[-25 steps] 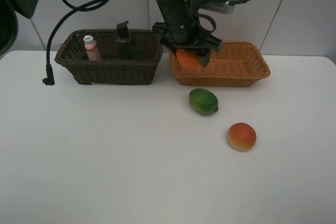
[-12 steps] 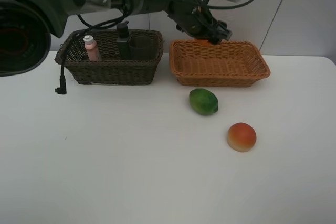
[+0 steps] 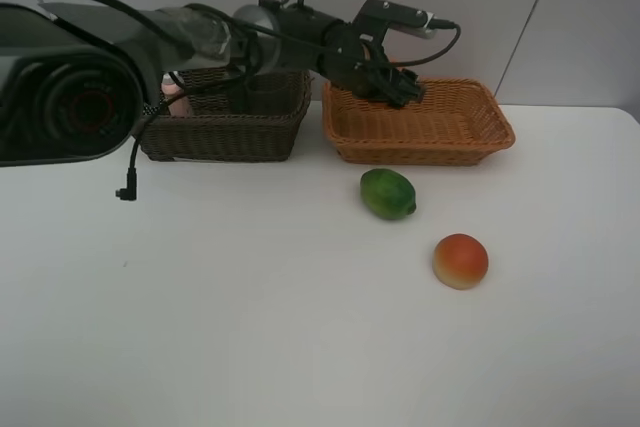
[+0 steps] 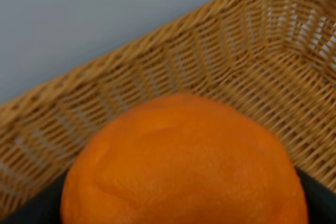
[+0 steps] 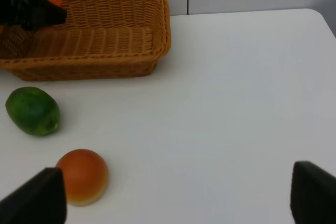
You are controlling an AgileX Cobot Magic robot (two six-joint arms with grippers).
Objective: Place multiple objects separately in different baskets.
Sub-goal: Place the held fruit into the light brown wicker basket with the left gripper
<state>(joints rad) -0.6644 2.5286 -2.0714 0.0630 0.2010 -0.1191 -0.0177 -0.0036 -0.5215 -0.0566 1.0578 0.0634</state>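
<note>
Left gripper (image 3: 393,85) reaches across from the left to the far left corner of the tan basket (image 3: 430,135). Its jaws stand wide and clasp the orange (image 4: 184,166) between them. Whether the orange touches the basket floor cannot be told. Right gripper (image 5: 173,199) hangs over the table (image 3: 250,327) near the right side, jaws spread wide, nothing held. The green fruit (image 3: 387,193) lies on the table just near of the tan basket; the peach (image 3: 460,260) lies nearer and to the right, apart from it. The dark basket (image 3: 220,135) stands just left of the tan one
</note>
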